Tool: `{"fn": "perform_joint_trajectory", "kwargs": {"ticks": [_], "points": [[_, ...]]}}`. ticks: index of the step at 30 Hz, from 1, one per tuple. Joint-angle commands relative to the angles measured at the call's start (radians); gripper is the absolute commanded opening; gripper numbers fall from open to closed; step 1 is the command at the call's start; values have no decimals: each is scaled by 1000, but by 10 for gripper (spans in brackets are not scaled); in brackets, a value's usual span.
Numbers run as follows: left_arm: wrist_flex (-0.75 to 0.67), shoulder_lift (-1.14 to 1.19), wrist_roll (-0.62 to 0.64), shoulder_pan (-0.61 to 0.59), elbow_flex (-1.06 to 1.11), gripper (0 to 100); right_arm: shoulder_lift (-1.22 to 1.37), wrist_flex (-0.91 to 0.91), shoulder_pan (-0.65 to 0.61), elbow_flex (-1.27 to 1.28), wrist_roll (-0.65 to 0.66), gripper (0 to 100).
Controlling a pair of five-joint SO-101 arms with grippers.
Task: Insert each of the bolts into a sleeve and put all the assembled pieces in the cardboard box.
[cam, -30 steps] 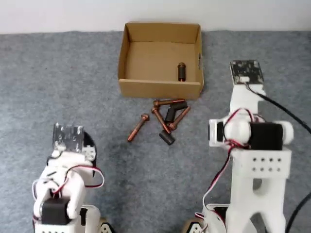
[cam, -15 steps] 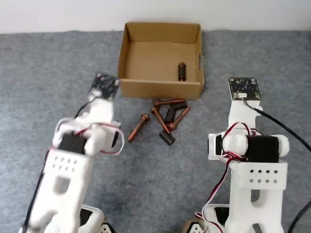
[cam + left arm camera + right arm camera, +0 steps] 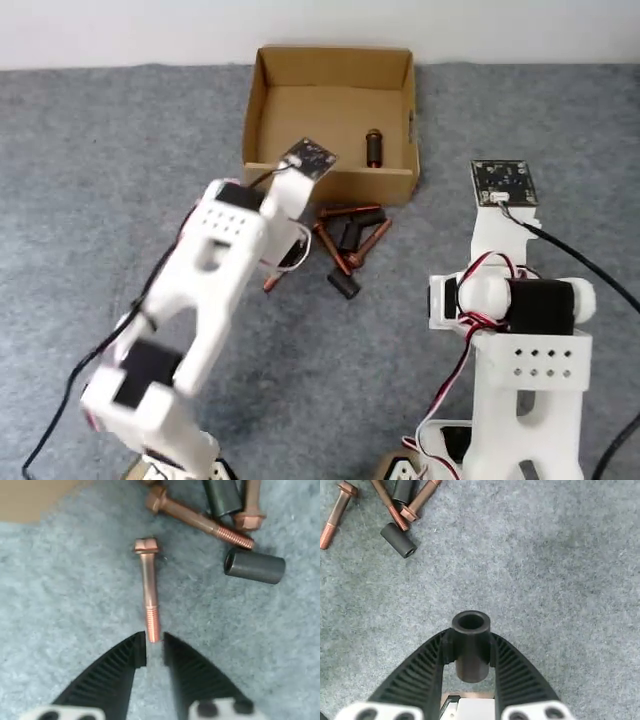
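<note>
Bolt pickup, it seems: the left hand (image 3: 154,647), narrowly parted, straddles the threaded tip of the copper bolt (image 3: 148,587) on the table (image 3: 70,595) — next it should close and carry it to the sleeve (image 3: 471,666) clamped in the right hand (image 3: 470,641)

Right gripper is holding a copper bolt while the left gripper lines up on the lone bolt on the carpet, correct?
Not a bolt: the right wrist view shows the right gripper shut on a black sleeve. The rest holds: the left gripper sits at the threaded tip of the lone bolt on the carpet.
</note>
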Motion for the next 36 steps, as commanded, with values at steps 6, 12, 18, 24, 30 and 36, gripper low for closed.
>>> {"fn": "perform_joint_trajectory", "kwargs": {"ticks": [6,12,18,24,30,36], "points": [[161,270,-9,2,-443,120,-18,21,99,0,-11,8],[178,414,-9,0,-567,120,-18,18,93,0,-11,8],[170,551,-9,5,-622,119,-18,21,93,0,-11,8],[199,661,9,3,-731,85,-18,21,93,0,-11,8],[308,727,12,54,-851,6,-18,19,93,0,-11,8],[381,766,14,77,-932,5,-19,19,93,0,-11,8]]}}
